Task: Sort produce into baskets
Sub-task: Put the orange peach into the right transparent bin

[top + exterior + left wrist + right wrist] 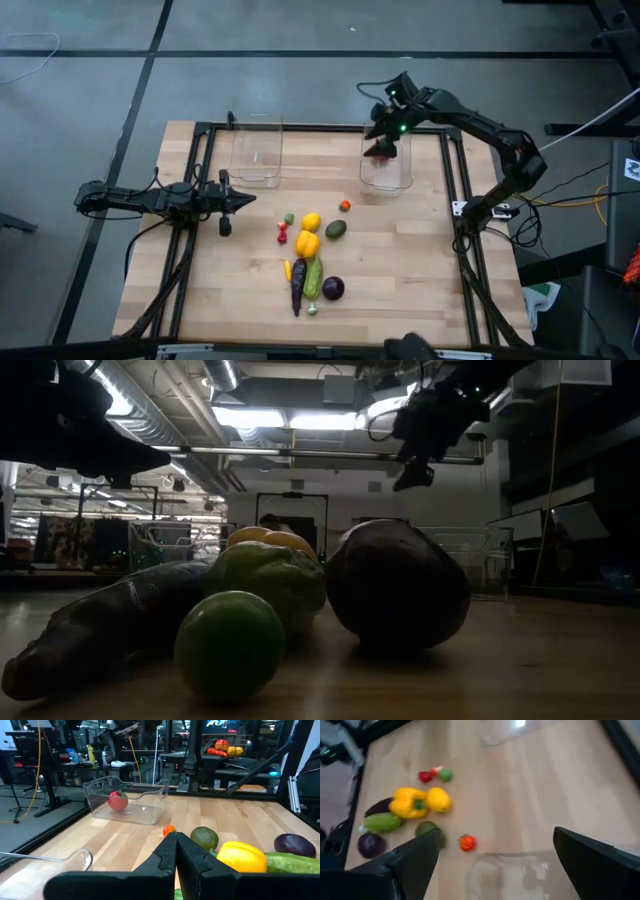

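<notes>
Seen from above, a wooden table (420, 290) fills the centre of the frame; two clear plastic baskets stand near its upper edge, the left basket (257, 150) just left of centre and the right basket (386, 160) just right of centre. The right gripper (385, 135) hovers over the right basket at upper right, its fingers spread wide and holding nothing; a red tomato (118, 800) lies inside that basket, clearest in the left wrist view. The left gripper (245, 200) is held above the table at the middle left of the overhead frame, fingers pressed together, empty, pointing toward the produce.

The remaining produce sits in a loose cluster at lower centre: a yellow pepper (307, 244), a lemon (311, 221), a green avocado (336, 229), a green cucumber (314, 277), a dark eggplant (298, 283), a purple round piece (333, 288), a small orange piece (344, 205); tiny red and green pieces lie at the cluster's left.

These look like light, hard, smooth toys, likely to slip or roll; the round ones are probably best pinched across the widest middle, the long ones across the narrow body near mid-length. Several touch, so a neighbour may be nudged.
</notes>
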